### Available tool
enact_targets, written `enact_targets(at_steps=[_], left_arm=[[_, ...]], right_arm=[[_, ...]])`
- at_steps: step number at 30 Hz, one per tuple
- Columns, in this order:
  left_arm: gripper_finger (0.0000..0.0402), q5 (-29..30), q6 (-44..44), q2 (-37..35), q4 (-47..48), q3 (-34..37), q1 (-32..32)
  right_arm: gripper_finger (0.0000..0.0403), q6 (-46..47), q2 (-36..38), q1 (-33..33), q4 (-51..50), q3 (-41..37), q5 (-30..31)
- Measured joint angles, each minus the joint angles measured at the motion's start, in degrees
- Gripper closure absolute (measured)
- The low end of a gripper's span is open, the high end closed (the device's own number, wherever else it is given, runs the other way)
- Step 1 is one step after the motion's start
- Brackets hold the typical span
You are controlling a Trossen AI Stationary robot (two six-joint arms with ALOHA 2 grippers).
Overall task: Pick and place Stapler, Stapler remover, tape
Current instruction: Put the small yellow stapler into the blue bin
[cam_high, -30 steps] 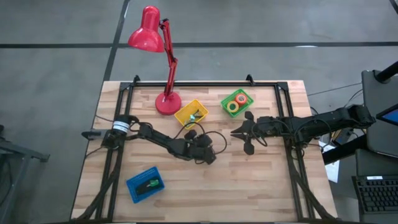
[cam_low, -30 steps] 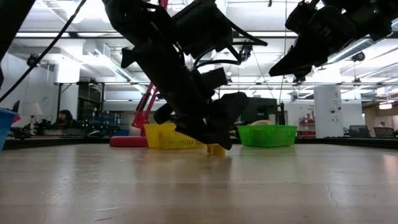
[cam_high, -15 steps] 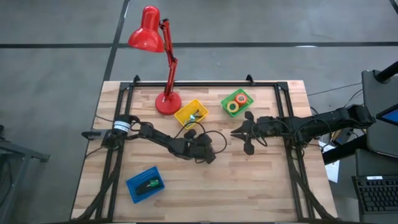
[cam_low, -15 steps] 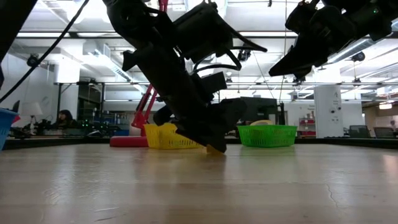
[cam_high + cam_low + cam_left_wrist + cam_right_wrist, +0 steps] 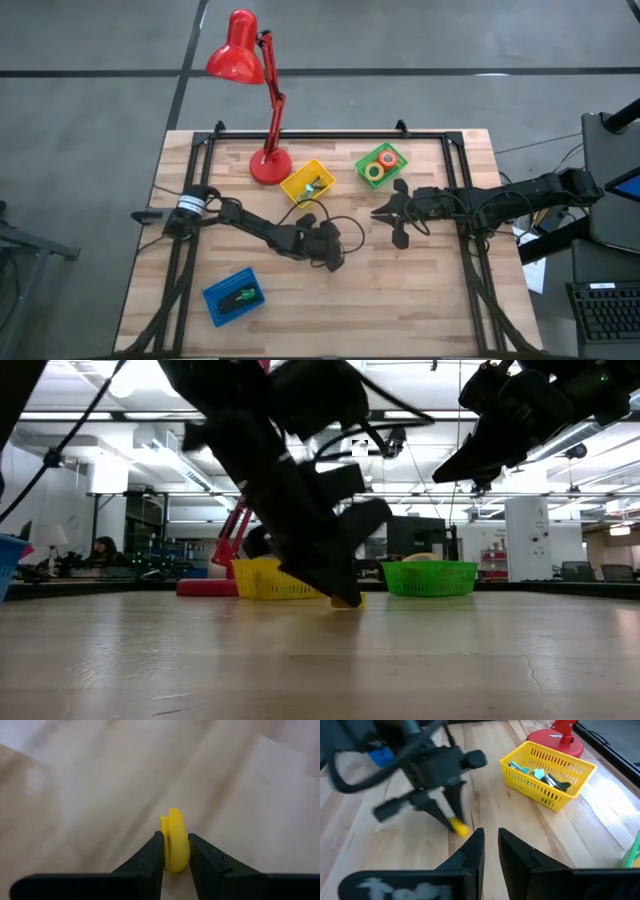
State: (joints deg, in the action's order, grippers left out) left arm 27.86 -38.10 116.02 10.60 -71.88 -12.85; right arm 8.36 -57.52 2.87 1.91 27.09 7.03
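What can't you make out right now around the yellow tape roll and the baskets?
- High view: the yellow tape roll is hidden under the left gripper.
- Low view: the left arm blocks whether the roll touches the table.
- High view: what lies in the blue basket is too small to identify.
- Right wrist view: the green basket is cut off by the edge.
- Right gripper: it waits mid-table.

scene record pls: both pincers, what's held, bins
left pincer: low at mid-table, shut on small yellow ring-shaped tape roll
right pincer: raised above table near green basket, holding nothing, fingers a narrow gap apart
yellow plastic basket: holds small light-blue and metallic items
green plastic basket: holds orange and yellow tape rolls
blue plastic basket: near left front edge, holds a dark item
red desk lamp: behind yellow basket
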Motion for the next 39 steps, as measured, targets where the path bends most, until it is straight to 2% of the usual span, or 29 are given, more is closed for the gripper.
enact_targets(at_steps=[7, 13, 22, 31, 35, 39], left_arm=[[0.0333, -7.09, -0.52, -6.80, 8.37, 0.02, -6.19], [0.0322, -12.76, -2.42, -14.54, 17.41, 0.01, -14.65], [0.0328, -11.00, -29.44, -24.25, 37.24, 0.09, -28.33], [0.0316, -9.84, -48.31, -26.03, 45.84, 1.24, -39.38], [0.0318, -8.40, -54.08, -25.90, 46.85, 3.44, -40.88], [0.0315, -8.32, -56.45, -25.89, 43.62, 6.75, -40.86]], right_arm=[[0.0353, 0.00, 0.00, 0.00, 0.00, 0.00, 0.00], [0.0353, 0.16, 0.00, 0.00, 0.04, 0.00, 0.02], [0.0353, 0.22, 0.00, -0.01, 0.17, 0.00, 0.00], [0.0353, 0.20, 0.00, 0.00, 0.26, 0.00, 0.02], [0.0353, 0.20, 0.00, 0.00, 0.43, 0.00, 0.02], [0.0353, 0.20, 0.00, -0.02, 0.46, 0.00, 0.02]])
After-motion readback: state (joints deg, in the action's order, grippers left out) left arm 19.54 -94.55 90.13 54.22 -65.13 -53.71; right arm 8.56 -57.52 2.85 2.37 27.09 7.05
